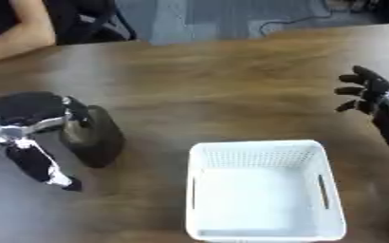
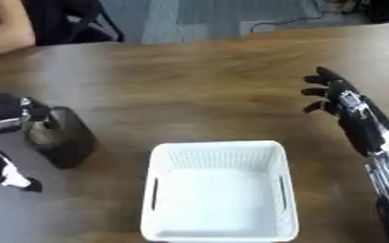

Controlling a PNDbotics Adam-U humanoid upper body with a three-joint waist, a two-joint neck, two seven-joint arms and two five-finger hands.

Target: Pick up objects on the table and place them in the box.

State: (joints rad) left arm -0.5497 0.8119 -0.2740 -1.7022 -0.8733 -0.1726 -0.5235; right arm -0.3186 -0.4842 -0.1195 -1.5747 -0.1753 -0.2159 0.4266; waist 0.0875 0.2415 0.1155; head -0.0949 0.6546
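- The robot's left hand (image 1: 32,123) has its fingertips at the top of a dark, hollow cup (image 1: 94,137) on the brown wooden table (image 1: 214,80), the thumb clear, not gripping it.
- The white plastic box (image 1: 264,190) sits close by, empty inside.
- The right hand (image 2: 339,102) waits off to the side, fingers spread, holding nothing.

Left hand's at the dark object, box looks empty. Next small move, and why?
Probably draw the left hand back from the dark object: only the fingertips are at its top, with the thumb clear, the object stands left of the empty white box, and the right hand hovers open.
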